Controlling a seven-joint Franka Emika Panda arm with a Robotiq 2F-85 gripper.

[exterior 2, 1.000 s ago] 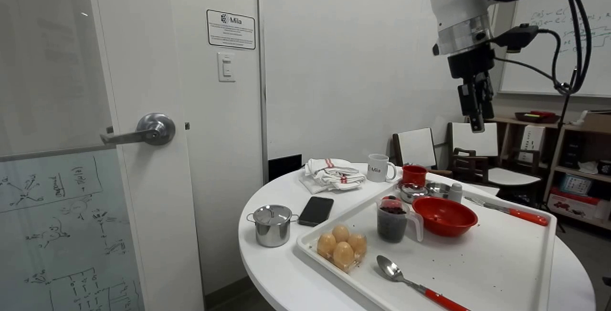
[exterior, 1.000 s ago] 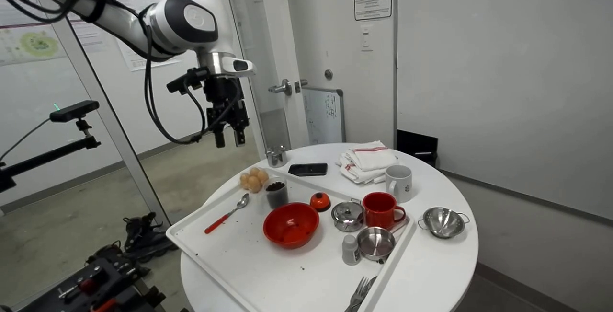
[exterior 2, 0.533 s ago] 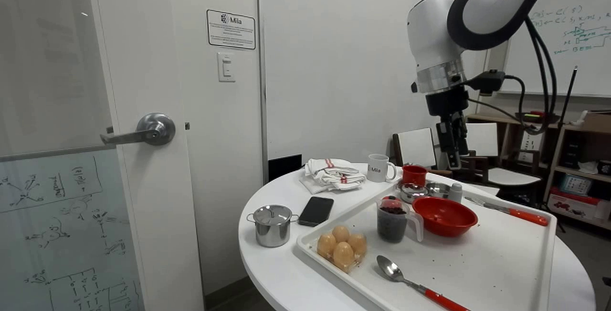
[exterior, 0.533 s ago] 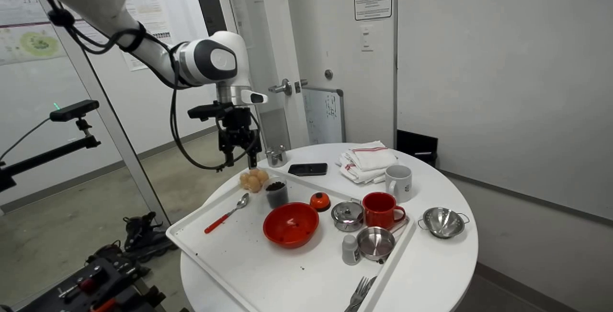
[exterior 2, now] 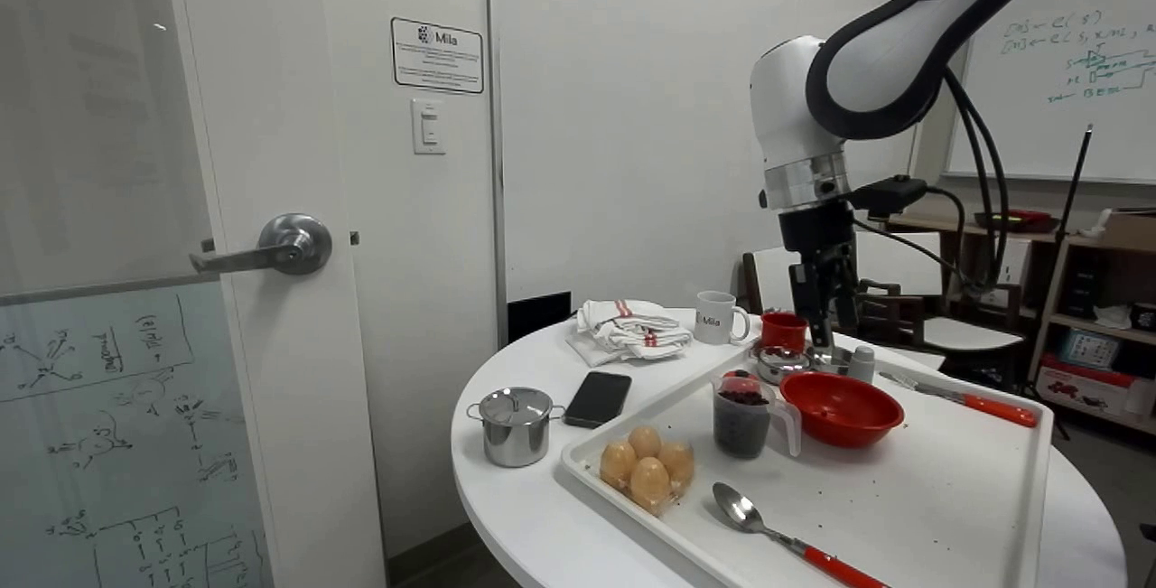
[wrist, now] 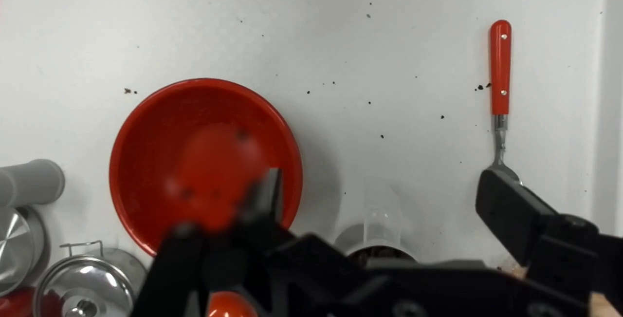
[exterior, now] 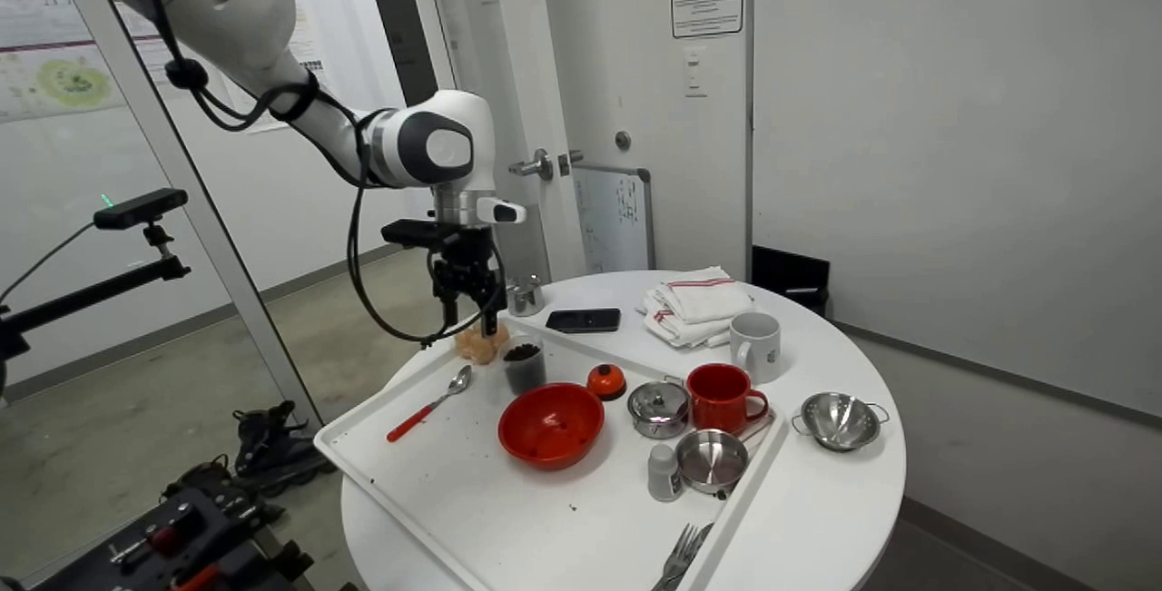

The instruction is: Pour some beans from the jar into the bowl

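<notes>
Below, upright jar (exterior: 526, 377), apart from gripper (exterior: 471, 325)

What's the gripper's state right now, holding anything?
Black robot gripper: open, fingers spread wide apart in the wrist view, holding nothing.

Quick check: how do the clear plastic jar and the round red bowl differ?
The clear plastic jar is see-through and handled; the round red bowl is opaque, with no handle visible. The jar is narrow, the bowl wide. The jar holds dark beans; the bowl shows only a few dark spots. Both stand upright on the white tray.
</notes>
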